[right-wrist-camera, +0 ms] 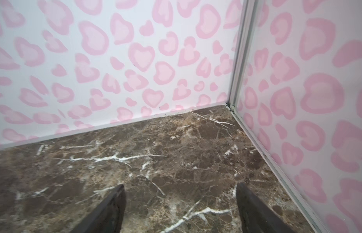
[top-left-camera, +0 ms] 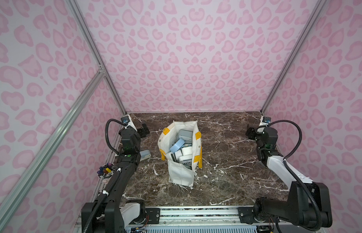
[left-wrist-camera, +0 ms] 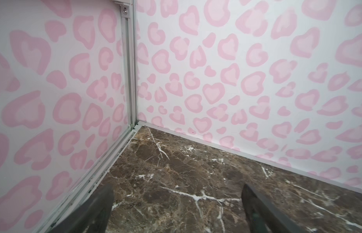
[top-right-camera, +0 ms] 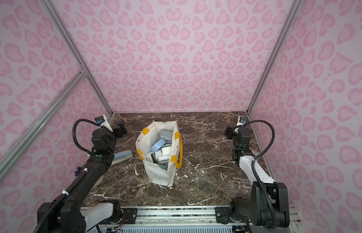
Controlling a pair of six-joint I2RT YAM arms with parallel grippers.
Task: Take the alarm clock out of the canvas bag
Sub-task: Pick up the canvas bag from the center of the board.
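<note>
Near edge: both arm bases on the rail, nothing in reach of them. Off the tabletop [top-left-camera: 226, 161] edge by the left arm, a small white dish [top-left-camera: 105, 171] of coloured bits; can't tell what they are.

Mid tabletop: the canvas bag [top-left-camera: 180, 175] stands upright, mouth open to the top, near wall sagging, yellow handle [top-left-camera: 199, 161] hanging down its right side. It's packed with alarm clocks. A light blue clock [top-left-camera: 177, 145] lies tilted on top of the heap, white clocks [top-left-camera: 186, 151] are just beside and under it, and a grey clock [top-left-camera: 185, 134] is at the far end. One grey-blue clock [top-left-camera: 145, 155] lies flat on the tabletop beside the bag, partly hidden by the left arm. It looks like a clock body; the face isn't visible.

Far corners: left gripper [left-wrist-camera: 177, 189] is moving at the far left, jaws spread wide, only bare marble between them. Right gripper [right-wrist-camera: 180, 187] is at the far right, jaws apart too, holding nothing. Both are well apart from the bag.

Step, as I judge it: between picks, both arms already on the move, and the bag is full of clocks.

The next move calls for one arm to swing in over the bag mouth and come down from above. The light blue clock looks like the easiest pick since it's topmost and exposed. The jaws need to straddle its thin edge. The soft bag wall and handle could snag, and the bag may lift or tip unless the other arm steadies the rim.
</note>
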